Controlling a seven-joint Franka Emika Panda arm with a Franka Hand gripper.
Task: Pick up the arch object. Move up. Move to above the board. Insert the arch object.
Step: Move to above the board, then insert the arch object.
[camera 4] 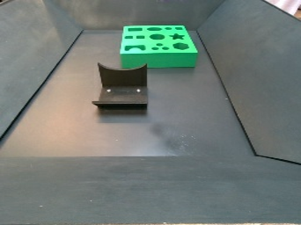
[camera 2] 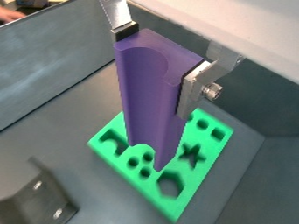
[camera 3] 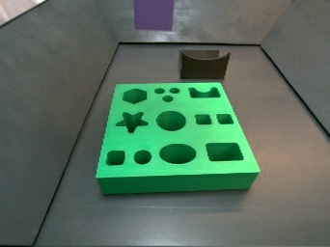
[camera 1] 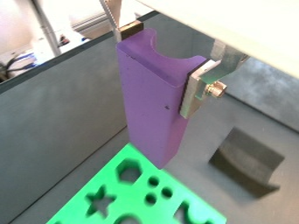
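In a side view the board (camera 3: 172, 135) lies flat on the dark floor, a thick bright green square slab. Along its left side sit a hexagon, a star and a small rounded square; down the middle run three small circles, a larger circle and an oval hole; on its right are an arch notch, two small squares and a large rectangle. Beyond its far right corner stands a short dark block (camera 3: 204, 63) with a scooped top, apart from the board. In a side view this block (camera 4: 121, 84) sits nearer the camera and the board (camera 4: 157, 45) lies far behind it.

The arch object (camera 1: 155, 96) is a tall, slim, matte purple block with plain faces and a curved scoop in its upper end. It hangs upright in the air; only its lower end (camera 3: 153, 13) shows in a side view, high above the far edge of the board.

The gripper (camera 2: 160, 53) points straight down, its silver fingers (camera 2: 197, 86) pinching the arch object (camera 2: 151, 92) on opposite faces near the top, with the board (camera 2: 163, 154) directly beneath.
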